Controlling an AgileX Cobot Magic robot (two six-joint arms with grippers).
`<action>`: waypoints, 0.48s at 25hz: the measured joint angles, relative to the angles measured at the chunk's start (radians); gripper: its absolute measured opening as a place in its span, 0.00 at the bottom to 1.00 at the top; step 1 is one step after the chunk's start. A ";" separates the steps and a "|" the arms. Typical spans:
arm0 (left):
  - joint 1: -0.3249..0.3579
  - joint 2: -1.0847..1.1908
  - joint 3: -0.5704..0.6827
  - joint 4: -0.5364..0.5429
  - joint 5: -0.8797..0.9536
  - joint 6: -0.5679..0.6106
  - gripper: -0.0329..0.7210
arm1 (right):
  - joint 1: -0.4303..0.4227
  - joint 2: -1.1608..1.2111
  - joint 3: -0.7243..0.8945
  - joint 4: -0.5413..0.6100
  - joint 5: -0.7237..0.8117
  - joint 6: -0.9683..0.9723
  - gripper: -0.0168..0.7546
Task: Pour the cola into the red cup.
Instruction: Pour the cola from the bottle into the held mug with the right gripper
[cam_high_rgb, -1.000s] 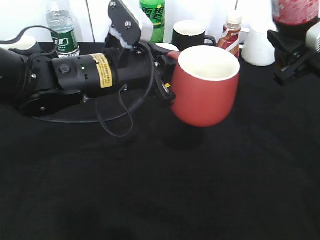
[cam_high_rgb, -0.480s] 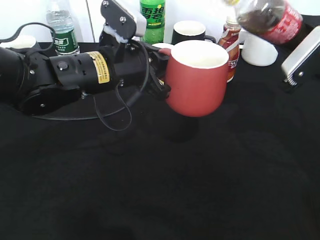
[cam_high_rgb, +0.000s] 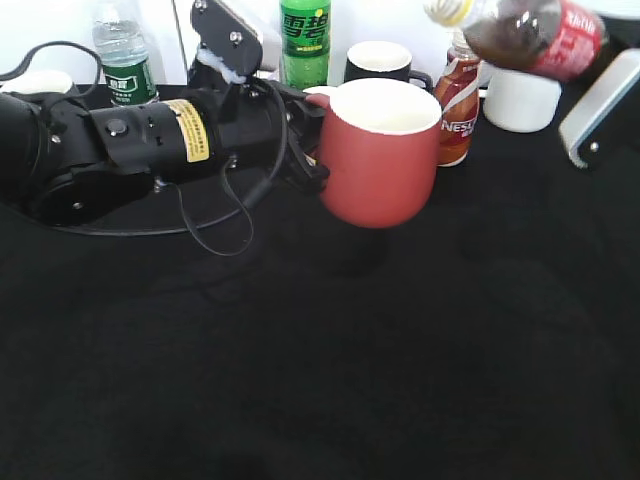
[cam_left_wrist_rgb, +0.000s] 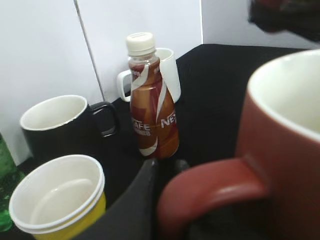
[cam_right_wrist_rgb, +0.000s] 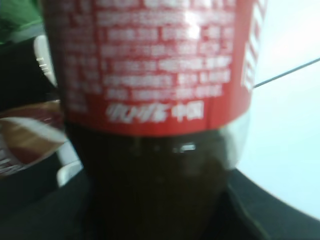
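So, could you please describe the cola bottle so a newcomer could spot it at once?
Look to the far right corner of the black table. The cola bottle hangs tilted there, mouth leftward, above the white mug. Only it has dark liquid and a red label.

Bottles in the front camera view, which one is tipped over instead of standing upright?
The cola bottle with the red label, held tilted at top right, mouth toward the red cup. The other bottles stand upright.
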 joint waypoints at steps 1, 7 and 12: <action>0.000 0.003 -0.001 0.000 -0.001 0.015 0.13 | 0.000 0.000 -0.009 -0.010 0.000 -0.003 0.50; 0.001 0.039 -0.003 0.000 -0.067 0.024 0.13 | 0.000 -0.001 -0.033 -0.047 -0.001 -0.089 0.50; 0.001 0.039 -0.003 0.000 -0.070 0.026 0.13 | 0.000 -0.001 -0.033 -0.047 -0.001 -0.173 0.50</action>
